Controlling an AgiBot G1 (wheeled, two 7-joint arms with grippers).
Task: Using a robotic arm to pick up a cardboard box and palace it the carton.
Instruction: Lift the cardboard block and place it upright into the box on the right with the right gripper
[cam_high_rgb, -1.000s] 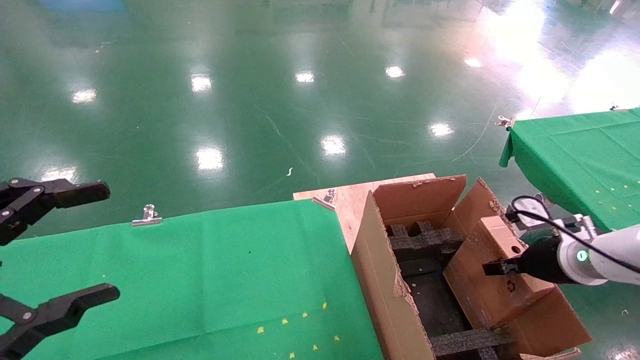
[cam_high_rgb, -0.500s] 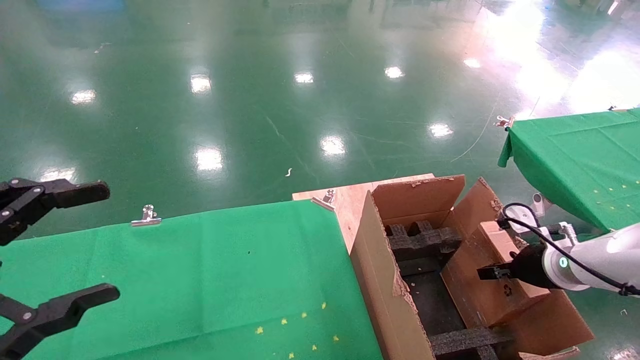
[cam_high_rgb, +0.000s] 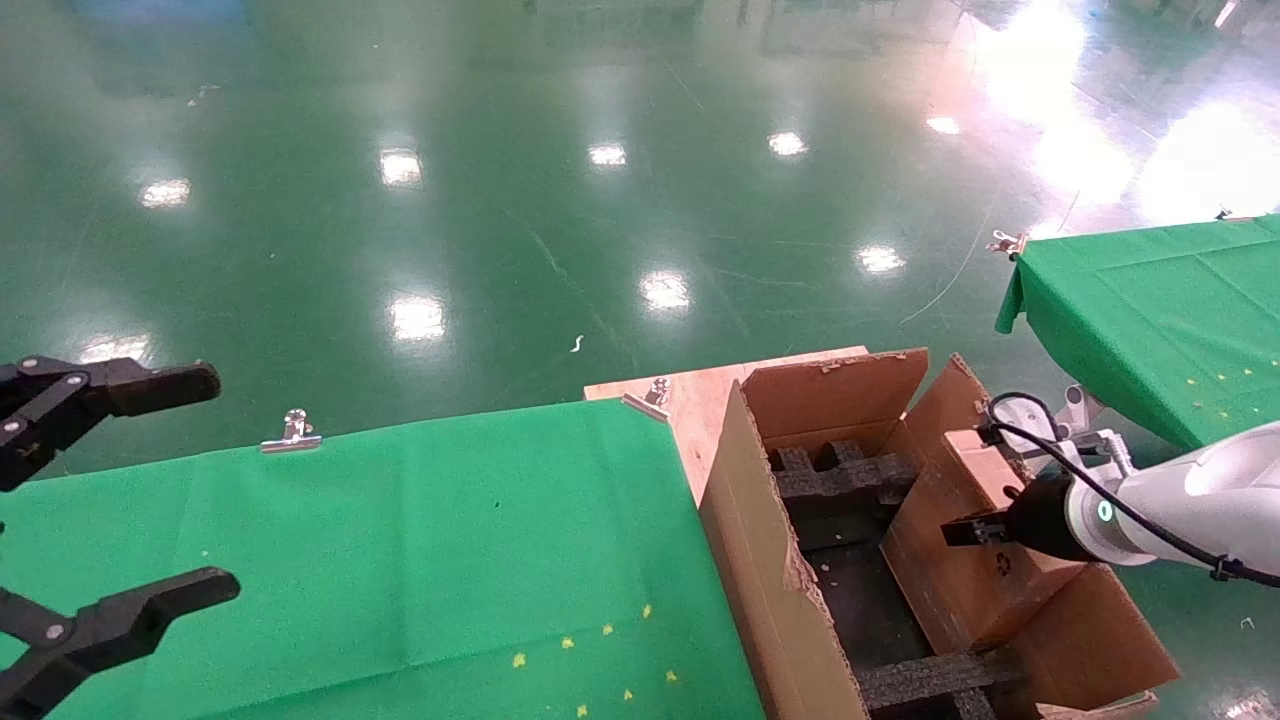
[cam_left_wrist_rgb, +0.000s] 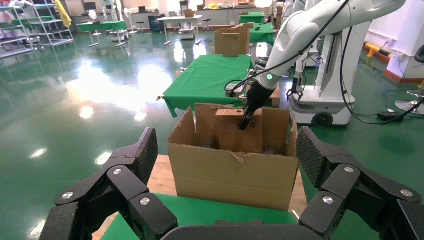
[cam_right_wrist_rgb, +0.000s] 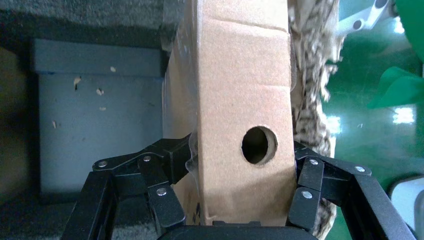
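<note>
1. Inside the open top of the carton, at its right-hand side, the cardboard box is held on edge by the right gripper of the robotic arm.
2. The right gripper's fingers are seen pressed against both broad faces of the cardboard box, just below its round hole, so the grasp is judged firm.
3. The cardboard box is seen partly sunk between the carton's right wall and the black foam inserts; its top edge stands level with or above the torn flaps.
4. The pick-up is judged done and the carry complete; what is left is the final lowering, the release and the withdrawal of the arm.
5. Whether the box's bottom edge rests on the carton floor cannot be told.
6. The left gripper is parked over the green cloth, its fingers spread wide and nothing held.
</note>
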